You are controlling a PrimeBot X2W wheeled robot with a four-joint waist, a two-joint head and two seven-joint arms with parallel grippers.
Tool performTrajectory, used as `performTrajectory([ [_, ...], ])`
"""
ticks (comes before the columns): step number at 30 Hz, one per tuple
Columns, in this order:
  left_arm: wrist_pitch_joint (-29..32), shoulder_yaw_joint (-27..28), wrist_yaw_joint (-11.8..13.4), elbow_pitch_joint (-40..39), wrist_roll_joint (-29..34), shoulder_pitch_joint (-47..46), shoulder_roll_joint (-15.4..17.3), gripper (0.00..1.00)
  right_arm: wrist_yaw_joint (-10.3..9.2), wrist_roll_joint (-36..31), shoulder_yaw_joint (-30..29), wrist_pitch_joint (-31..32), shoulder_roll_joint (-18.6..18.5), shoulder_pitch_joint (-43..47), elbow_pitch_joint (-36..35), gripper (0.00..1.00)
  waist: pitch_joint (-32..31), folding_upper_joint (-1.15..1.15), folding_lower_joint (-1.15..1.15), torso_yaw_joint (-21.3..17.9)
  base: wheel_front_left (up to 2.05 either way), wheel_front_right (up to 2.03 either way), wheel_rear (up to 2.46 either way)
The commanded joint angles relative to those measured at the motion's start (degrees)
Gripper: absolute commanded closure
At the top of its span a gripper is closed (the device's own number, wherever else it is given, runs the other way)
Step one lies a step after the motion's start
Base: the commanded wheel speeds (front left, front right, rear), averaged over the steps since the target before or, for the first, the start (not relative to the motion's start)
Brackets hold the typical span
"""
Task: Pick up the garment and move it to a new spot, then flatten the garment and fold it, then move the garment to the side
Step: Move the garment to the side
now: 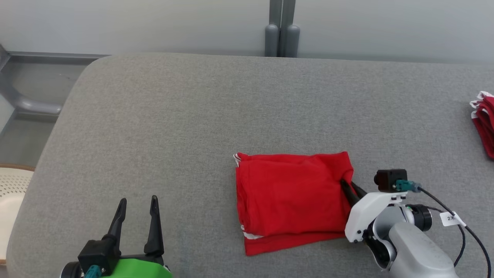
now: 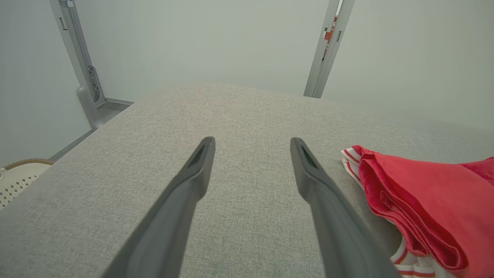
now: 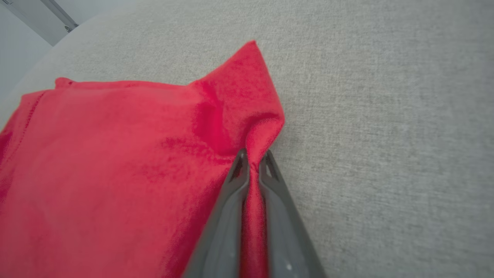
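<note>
I'm looking down on a grey, fabric-covered counter (image 1: 173,116) with a rounded far-left corner. Behind it is a pale wall (image 1: 135,23), with a pair of grey posts (image 1: 281,34) at the middle of the far edge.

I count two red cloth items. The garment (image 1: 289,193) is folded into a rough rectangle with white striped trim, lying near the front edge, right of centre. A second red pile (image 1: 485,123) sits well apart at the right edge, cut off by the frame.

Two tools are in view. My right tool (image 1: 347,183) is pinched closed on the garment's right edge near its far corner, bunching the cloth there. My left tool (image 1: 139,200) is spread wide and holds nothing, over bare counter near the front-left.

Off the left edge sits a cream perforated object (image 1: 11,189) with a wooden rim.
</note>
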Motion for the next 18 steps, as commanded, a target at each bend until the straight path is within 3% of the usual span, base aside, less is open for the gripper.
performTrajectory([
  [1,0.01,0.28,0.03,-0.31,0.34,-0.84,0.09,0.0,-0.08,0.4,0.17,-0.81,-1.17,-1.32,-0.38,1.0,0.64,0.0,0.0,-2.74,0.0,0.0,0.0],
  [12,0.01,-0.01,-0.58,-1.41,1.57,-3.05,0.1,0.0,-0.08,0.13,-1.42,-2.36,-6.73,-5.46,-3.58,1.0,4.29,0.0,0.0,-17.84,0.0,0.0,0.0],
  [13,0.01,0.09,-0.72,-1.59,2.03,-3.7,0.16,0.0,-0.08,0.0,-2.09,-2.48,-6.97,-6.02,-4.16,1.0,5.35,0.0,0.0,-21.08,0.0,0.0,0.0],
  [18,0.02,0.26,-1.21,-2.01,2.87,-5.78,0.7,0.0,-0.07,-0.32,-3.42,-2.88,-6.66,-7.42,-5.33,1.0,7.8,0.0,0.0,-27.78,0.0,0.0,0.0],
])
